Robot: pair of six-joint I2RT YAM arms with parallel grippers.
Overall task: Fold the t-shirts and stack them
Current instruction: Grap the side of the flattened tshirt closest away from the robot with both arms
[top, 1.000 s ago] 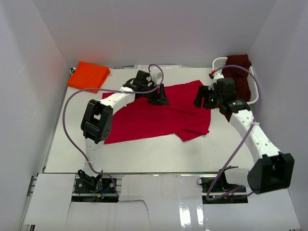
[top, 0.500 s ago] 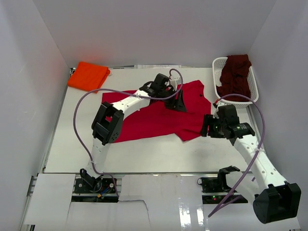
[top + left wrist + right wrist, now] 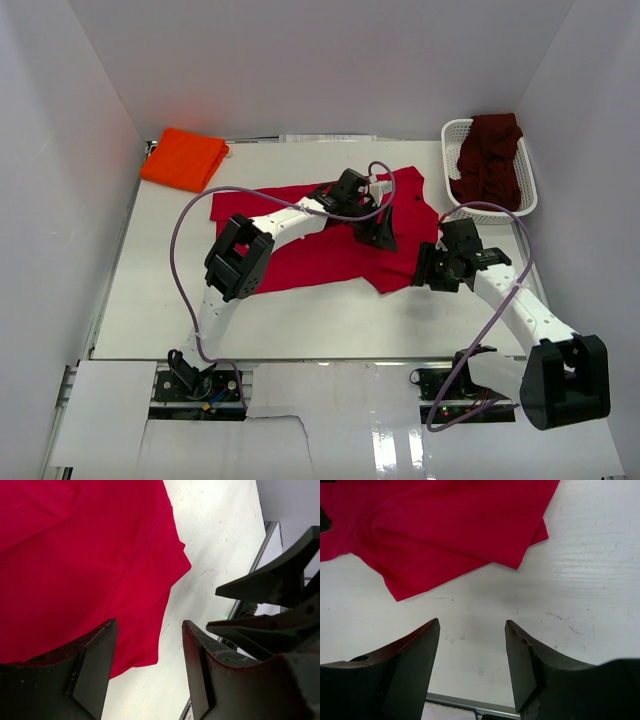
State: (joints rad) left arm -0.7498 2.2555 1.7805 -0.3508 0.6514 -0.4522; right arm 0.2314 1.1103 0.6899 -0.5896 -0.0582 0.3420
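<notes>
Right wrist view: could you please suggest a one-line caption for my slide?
Open right gripper poised above the table, just short of the red t-shirt and its corner.

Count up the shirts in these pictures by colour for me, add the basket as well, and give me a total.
Red t-shirt: 1
Orange t-shirt: 1
Dark maroon t-shirt: 1
White lattice basket: 1
Total: 4
</notes>
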